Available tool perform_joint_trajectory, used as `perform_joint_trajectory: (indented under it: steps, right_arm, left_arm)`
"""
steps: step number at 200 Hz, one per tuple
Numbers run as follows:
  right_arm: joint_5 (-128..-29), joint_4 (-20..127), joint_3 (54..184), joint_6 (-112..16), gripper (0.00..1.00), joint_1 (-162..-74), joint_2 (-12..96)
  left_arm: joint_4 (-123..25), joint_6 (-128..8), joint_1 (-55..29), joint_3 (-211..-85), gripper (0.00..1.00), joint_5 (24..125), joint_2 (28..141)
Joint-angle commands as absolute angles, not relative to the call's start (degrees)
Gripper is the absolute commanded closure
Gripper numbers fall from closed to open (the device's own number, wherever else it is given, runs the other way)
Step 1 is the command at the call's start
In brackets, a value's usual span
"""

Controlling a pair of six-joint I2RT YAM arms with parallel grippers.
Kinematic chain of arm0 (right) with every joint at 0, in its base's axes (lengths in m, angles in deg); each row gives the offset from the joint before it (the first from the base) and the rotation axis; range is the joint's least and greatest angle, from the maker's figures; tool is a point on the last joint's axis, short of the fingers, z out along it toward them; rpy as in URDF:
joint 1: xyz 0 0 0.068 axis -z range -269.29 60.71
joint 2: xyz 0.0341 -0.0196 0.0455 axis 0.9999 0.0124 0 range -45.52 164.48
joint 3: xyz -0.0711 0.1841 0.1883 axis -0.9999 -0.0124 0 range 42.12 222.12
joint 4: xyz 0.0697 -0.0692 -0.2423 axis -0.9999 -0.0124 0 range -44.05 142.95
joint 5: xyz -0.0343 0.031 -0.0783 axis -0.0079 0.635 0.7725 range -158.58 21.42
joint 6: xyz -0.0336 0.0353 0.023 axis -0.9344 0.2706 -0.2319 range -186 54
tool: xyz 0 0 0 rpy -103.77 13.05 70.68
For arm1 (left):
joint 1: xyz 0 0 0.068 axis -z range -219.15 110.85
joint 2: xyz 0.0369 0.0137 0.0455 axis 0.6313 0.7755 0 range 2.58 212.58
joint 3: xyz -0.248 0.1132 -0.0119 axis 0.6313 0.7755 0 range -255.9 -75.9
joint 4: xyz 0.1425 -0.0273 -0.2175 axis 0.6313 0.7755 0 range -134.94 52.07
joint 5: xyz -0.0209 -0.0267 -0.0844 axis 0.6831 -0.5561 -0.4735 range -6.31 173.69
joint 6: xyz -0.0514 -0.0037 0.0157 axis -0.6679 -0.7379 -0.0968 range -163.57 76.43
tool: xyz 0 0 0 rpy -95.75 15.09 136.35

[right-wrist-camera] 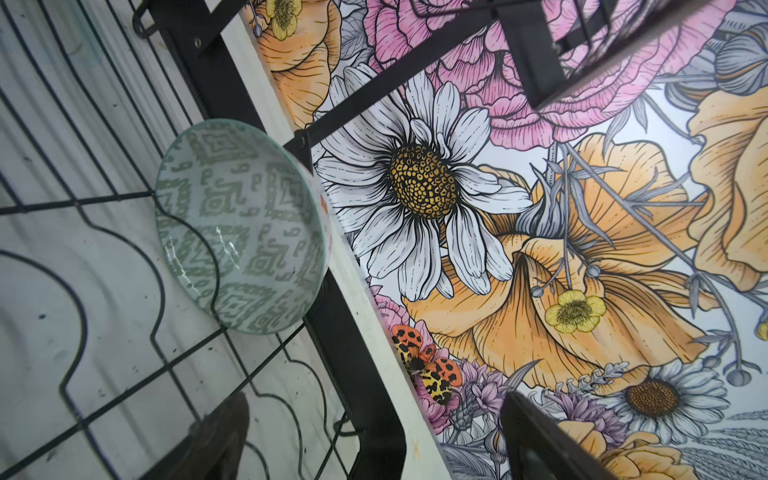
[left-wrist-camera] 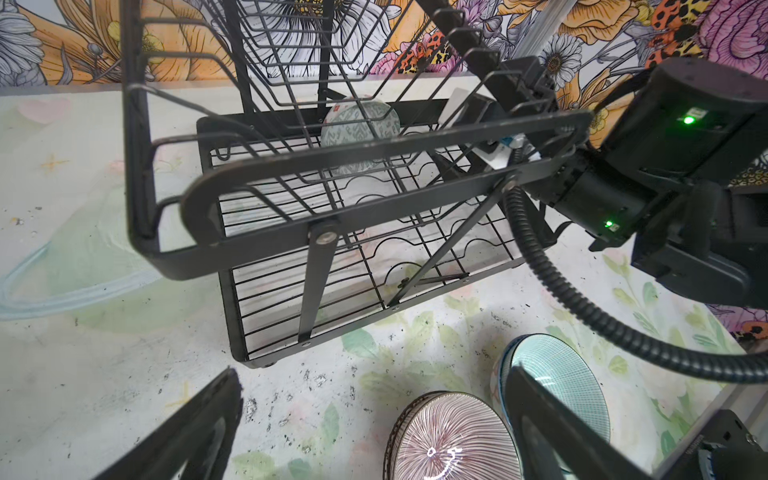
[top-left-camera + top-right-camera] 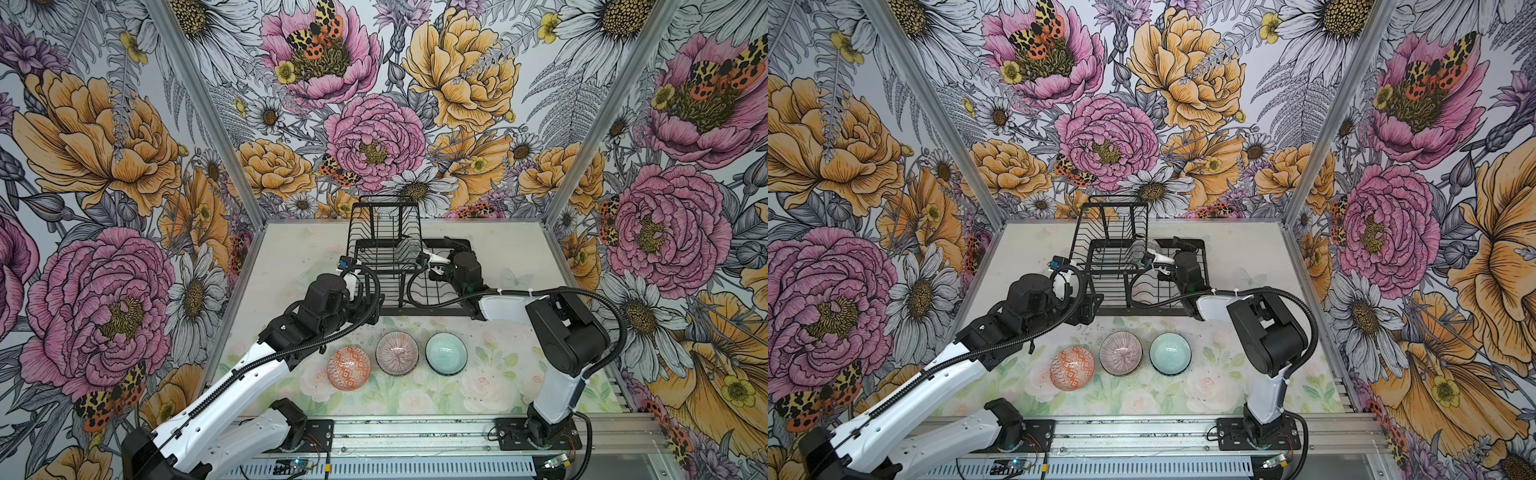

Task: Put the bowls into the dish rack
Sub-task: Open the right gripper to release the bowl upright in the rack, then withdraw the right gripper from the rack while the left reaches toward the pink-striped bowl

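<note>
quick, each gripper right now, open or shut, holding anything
left gripper: open, holding nothing
right gripper: open, holding nothing; the grey-green bowl stands in the dish rack, apart from it

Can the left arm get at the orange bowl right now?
Probably yes: the orange bowl lies uncovered on the table beside the pink bowl, and the left gripper is open and empty.

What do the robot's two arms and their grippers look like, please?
The left arm and right arm are glossy white shells between bulky black joints, each trailed by a ribbed black hose. The left gripper and right gripper have flat, dark, tapered fingers. Small green lights glow on the right arm's wrist.
</note>
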State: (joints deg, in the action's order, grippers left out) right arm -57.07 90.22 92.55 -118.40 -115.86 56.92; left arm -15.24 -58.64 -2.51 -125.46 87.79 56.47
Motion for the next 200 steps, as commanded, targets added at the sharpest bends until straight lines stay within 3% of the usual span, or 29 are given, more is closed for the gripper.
perform_joint_trajectory:
  steps: [1, 48, 76, 109, 132, 200]
  right_arm:
    - [-52.86, 88.08, 88.55, -115.43, 0.04, -116.10, 50.44]
    - [-45.33, 76.08, 82.98, -107.40, 0.03, -117.65, 36.99]
    - [-42.98, 58.61, 87.70, -95.38, 0.04, -119.00, 30.35]
    - [-48.01, 36.79, 98.60, -76.62, 0.04, -119.09, 26.66]
    - [-52.21, 29.62, 101.85, -68.88, 0.04, -119.01, 26.19]
    - [-63.74, 23.87, 106.85, -64.16, 0.01, -114.95, 32.57]
  left_arm:
    - [-15.91, -59.05, -3.61, -124.57, 0.01, 84.48, 54.98]
    - [-16.20, -56.34, -4.72, -123.56, 0.01, 83.28, 54.96]
    - [-18.32, -57.63, -4.84, -122.08, 0.01, 84.01, 55.47]
    - [-18.18, -58.16, -4.65, -122.07, 0.01, 82.89, 57.68]
    - [-15.89, -59.21, -3.07, -122.83, 0.01, 82.85, 58.63]
    - [-11.01, -72.34, 11.15, -119.87, 0.01, 94.13, 59.18]
